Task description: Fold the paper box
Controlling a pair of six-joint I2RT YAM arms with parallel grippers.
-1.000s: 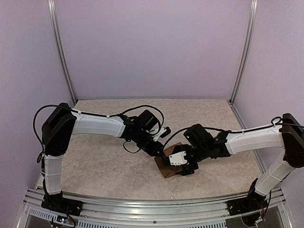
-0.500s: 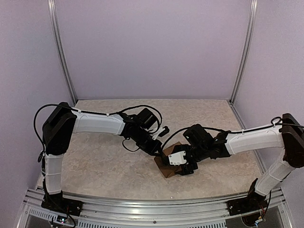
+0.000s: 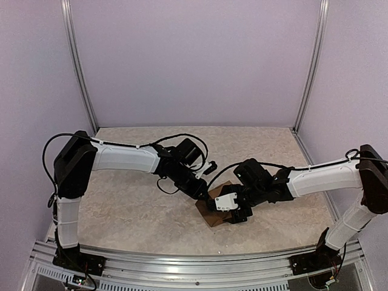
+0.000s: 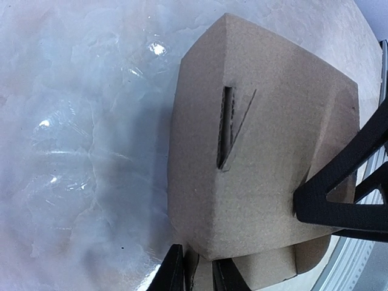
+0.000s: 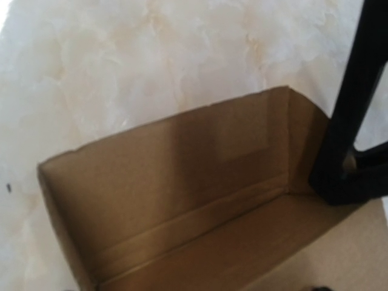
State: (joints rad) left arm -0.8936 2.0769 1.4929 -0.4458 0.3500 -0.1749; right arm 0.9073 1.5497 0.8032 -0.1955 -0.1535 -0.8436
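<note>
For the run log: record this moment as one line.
paper box: part-folded | left jaws: narrow about box edge, grip unclear | right jaws: wide, finger touching box

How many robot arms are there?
2. The left arm reaches in from the left, the right arm from the right; both meet at the brown box. None looks hidden.

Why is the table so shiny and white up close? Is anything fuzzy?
Left wrist view: glare makes white spots on the table, and the paper box looks sharp. Right wrist view: the table is washed out, the box's inside is shadowy and soft. Top external view: even light, no glare.
</note>
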